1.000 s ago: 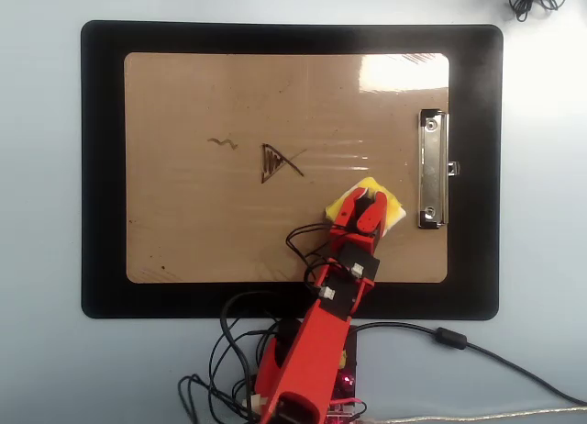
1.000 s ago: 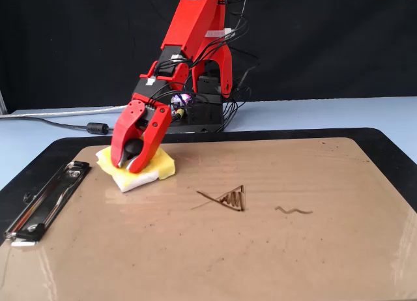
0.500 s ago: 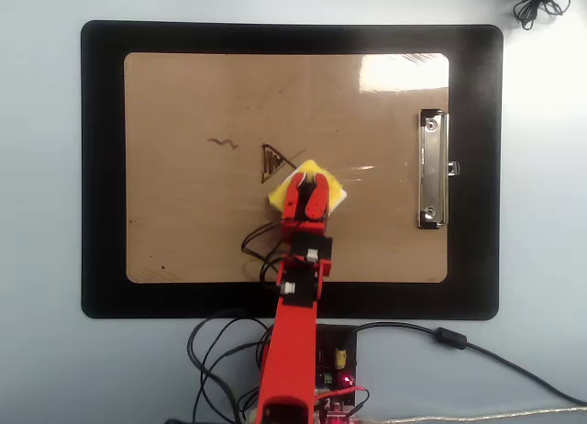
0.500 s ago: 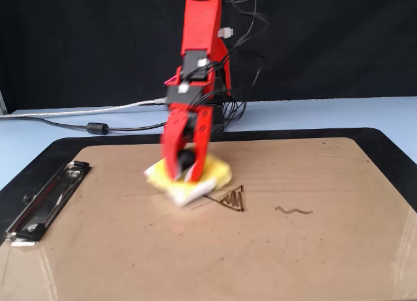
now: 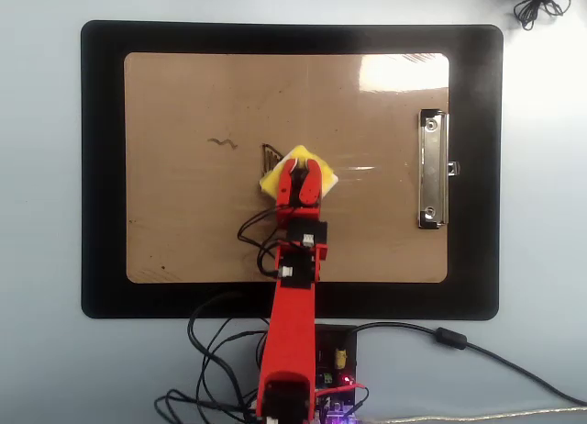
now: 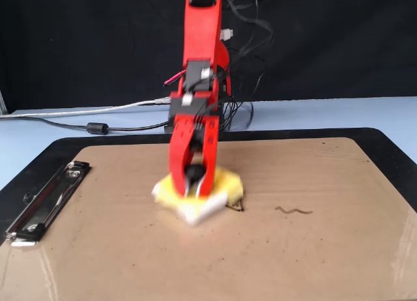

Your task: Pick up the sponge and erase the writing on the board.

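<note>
One sponge (image 5: 298, 170) lies mid-board (image 5: 183, 231) in the overhead view, well clear of the desk's edges — one squiggle of writing (image 5: 222, 144) toward the left edge. In the fixed view, the gripper (image 6: 193, 184) pinches the sponge's knob (image 6: 191, 172).

Red gripper (image 6: 193, 184) clamped on sponge (image 6: 221, 184) atop board (image 6: 130, 249), beside squiggle (image 6: 293, 211).

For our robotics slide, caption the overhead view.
Red gripper presses small yellow sponge over dark marker writing on tan clipboard board.
</note>
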